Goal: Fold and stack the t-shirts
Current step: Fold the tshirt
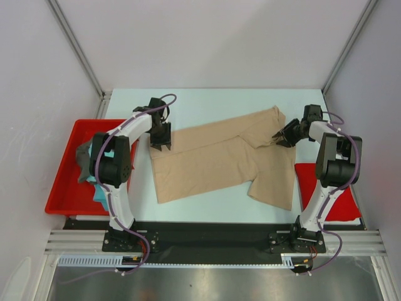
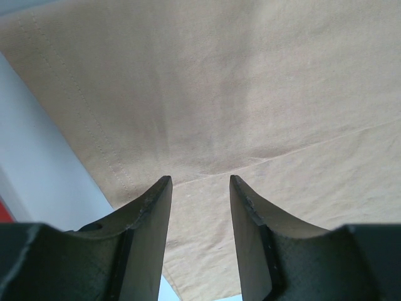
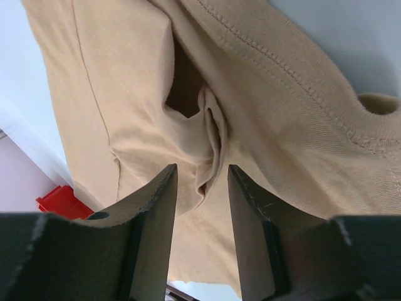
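Note:
The tan-beige t-shirt (image 1: pixel 219 160) lies spread across the table, partly folded, with a sleeve at the near right. My left gripper (image 1: pixel 161 141) is open over its far left corner; in the left wrist view (image 2: pixel 199 179) tan cloth (image 2: pixel 250 94) and a fold edge lie between the fingers. My right gripper (image 1: pixel 282 137) is open at the shirt's right side near the collar; in the right wrist view (image 3: pixel 202 168) a pucker of cloth (image 3: pixel 210 135) sits between the fingertips. The teal t-shirt (image 1: pixel 99 193) and the dark grey t-shirt (image 1: pixel 83 160) lie bunched in the tray.
A red plastic tray (image 1: pixel 62 182) stands at the left table edge. A flat red mat (image 1: pixel 307 182) lies at the right, by the right arm's base. White walls enclose the table at the back and sides.

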`<state>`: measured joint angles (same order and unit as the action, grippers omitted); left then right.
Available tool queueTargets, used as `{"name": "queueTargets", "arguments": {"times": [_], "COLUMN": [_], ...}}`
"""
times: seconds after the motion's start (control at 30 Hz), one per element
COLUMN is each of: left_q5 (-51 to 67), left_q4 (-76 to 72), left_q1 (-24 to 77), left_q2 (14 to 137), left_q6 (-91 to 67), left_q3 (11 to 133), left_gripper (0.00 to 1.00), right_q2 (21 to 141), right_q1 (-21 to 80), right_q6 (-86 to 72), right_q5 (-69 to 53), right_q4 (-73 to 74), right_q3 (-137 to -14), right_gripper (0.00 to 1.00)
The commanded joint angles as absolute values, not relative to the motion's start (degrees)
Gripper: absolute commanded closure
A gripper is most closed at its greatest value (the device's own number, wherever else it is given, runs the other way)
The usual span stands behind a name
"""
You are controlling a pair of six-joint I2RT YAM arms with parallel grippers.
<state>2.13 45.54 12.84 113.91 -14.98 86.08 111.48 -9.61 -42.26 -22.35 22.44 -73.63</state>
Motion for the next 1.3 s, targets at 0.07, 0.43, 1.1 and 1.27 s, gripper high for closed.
{"name": "queueTargets", "arguments": {"times": [0.07,0.43,1.1,1.27], "left_q5": [1.7,1.6,2.6,2.6], "left_q4": [45.4,45.6,43.6,42.7], "left_q1": [13.3,13.3,13.5,13.6], "left_q2": [111.6,112.6,111.7,110.7], "left_q6": [-15.6,-15.9,-15.7,-15.7], "left_q3": [87.5,88.3,85.5,84.1], "left_gripper": [0.52,0.52,0.52,0.52], "right_q2": [111.4,113.1,104.9,103.1], "right_q1": [-9.8,-9.3,-8.8,-8.0], "right_q6": [-41.4,-41.1,-47.6,-53.3], "right_q5": [-22.1,-21.7,-15.6,-12.9], "right_q4": [22.3,21.6,32.0,34.9], "right_q3": [-76.0,-75.6,-73.9,-71.2], "right_gripper": [0.57,0.71,1.00,1.00]}}
